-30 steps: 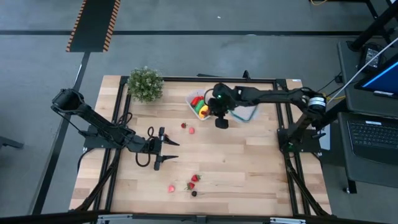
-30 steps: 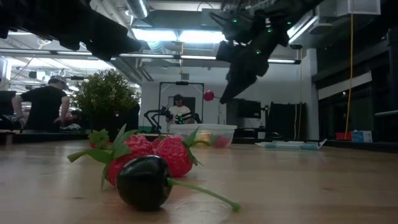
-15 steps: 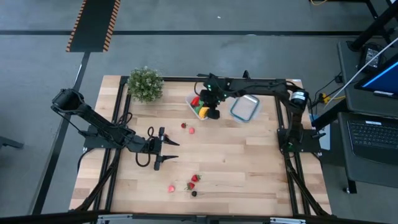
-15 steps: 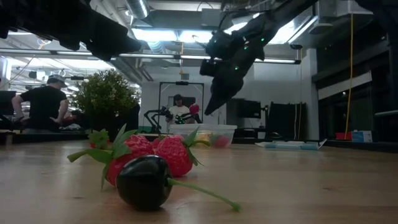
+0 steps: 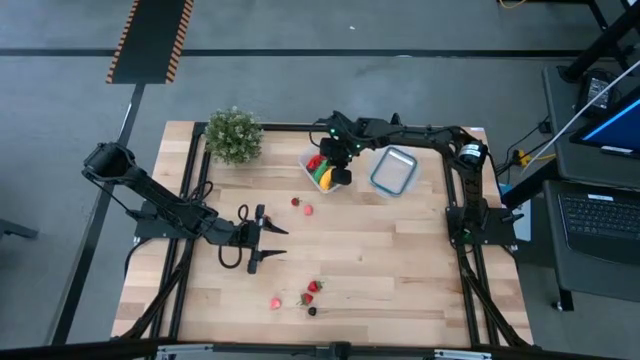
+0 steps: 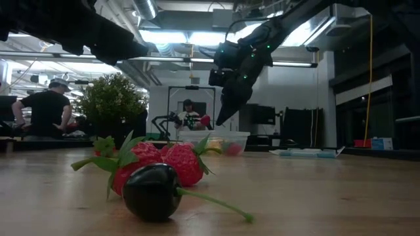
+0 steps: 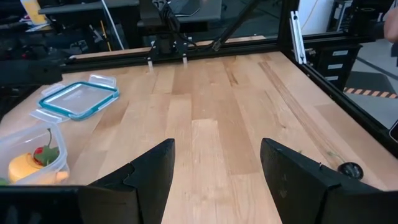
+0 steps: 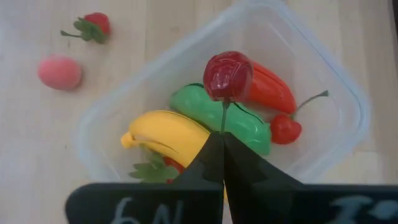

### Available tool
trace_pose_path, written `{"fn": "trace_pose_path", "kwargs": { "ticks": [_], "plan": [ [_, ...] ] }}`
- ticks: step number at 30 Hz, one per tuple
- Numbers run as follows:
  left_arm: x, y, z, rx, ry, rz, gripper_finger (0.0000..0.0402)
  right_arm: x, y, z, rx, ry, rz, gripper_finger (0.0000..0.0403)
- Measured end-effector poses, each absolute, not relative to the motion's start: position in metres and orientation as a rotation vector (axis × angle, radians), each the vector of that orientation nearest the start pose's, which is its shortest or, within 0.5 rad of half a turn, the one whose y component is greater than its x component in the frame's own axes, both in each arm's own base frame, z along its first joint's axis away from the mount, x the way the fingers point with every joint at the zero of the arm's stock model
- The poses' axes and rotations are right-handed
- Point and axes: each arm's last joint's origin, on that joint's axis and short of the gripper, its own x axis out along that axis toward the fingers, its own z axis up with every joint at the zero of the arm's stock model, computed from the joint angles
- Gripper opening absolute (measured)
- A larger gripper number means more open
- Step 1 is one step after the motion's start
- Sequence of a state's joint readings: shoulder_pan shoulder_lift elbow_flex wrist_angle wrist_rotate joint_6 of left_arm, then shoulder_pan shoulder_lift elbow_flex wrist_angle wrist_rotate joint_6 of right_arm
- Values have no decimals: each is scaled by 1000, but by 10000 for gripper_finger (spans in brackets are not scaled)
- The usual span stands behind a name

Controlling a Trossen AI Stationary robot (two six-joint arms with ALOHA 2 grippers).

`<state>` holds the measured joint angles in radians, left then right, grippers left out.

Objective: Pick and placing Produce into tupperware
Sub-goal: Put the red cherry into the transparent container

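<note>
In tupperware [image 8: 323, 81]: banana [image 8: 168, 134], pepper [image 8: 270, 87], maybe cucumber [image 8: 242, 121].

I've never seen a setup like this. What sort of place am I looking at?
Probably a robotics lab or workshop: a pale wooden table in a black metal frame carries two dark robot arms, an open laptop sits beside it, and people work at benches behind under an exposed ceiling.

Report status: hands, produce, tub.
Right hand shut on dark red fruit by its stem, above tupperware. Left hand open, idle mid-table. Loose berries on the table; nothing blocking.
</note>
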<state>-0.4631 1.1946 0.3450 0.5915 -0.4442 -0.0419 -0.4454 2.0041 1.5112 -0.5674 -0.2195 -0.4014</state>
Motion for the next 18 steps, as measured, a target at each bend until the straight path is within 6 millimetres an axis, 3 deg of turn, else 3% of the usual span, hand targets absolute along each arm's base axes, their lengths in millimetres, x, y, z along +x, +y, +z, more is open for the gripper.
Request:
{"fn": "trace_pose_path", "kwargs": {
  "ticks": [18],
  "plan": [
    [206,-79,181,92,234,23,231,384,-175,192,-9,1031,27,0]
  ]
}}
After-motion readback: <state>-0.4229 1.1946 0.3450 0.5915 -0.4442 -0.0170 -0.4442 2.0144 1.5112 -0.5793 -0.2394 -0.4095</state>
